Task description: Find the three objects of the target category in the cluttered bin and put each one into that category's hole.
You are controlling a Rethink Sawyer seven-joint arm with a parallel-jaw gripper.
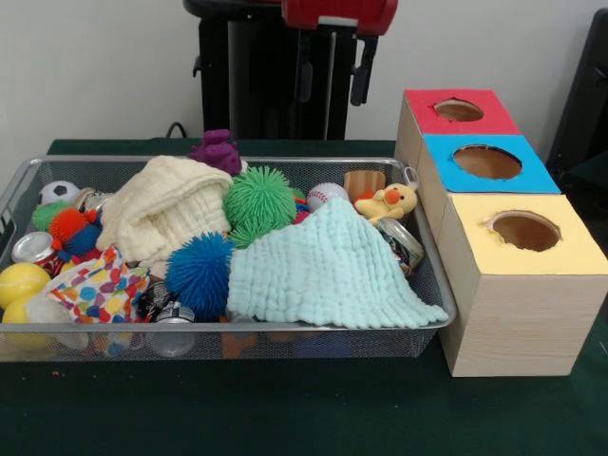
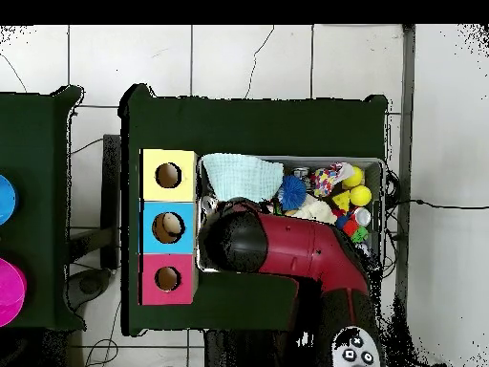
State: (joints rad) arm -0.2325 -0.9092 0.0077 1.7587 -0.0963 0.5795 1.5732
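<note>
A wire-mesh bin (image 1: 19, 180) (image 2: 384, 172) holds a heap of toys and cloths. A mint cloth (image 1: 323, 271) (image 2: 237, 172) and a cream cloth (image 1: 166, 204) lie on top. Between them sit a green spiky ball (image 1: 258, 201) and a blue spiky ball (image 1: 199, 274) (image 2: 293, 190). Also showing are a purple toy (image 1: 218, 149), a baseball (image 1: 326, 194), a yellow duck (image 1: 388, 201), yellow balls (image 1: 19, 283) (image 2: 359, 195) and a dotted cloth (image 1: 100, 290). My gripper (image 1: 332, 85) hangs high over the back of the bin, open and empty. The red arm (image 2: 306, 253) covers part of the bin from overhead.
Three boxes with round holes stand in a row beside the bin: red (image 1: 459, 110) (image 2: 167, 278), blue (image 1: 486, 161) (image 2: 168, 227), yellow (image 1: 524, 231) (image 2: 168, 175). Metal cans (image 1: 36, 249) lie in the bin. Blue (image 2: 5, 199) and magenta (image 2: 8, 291) discs sit on a neighbouring table.
</note>
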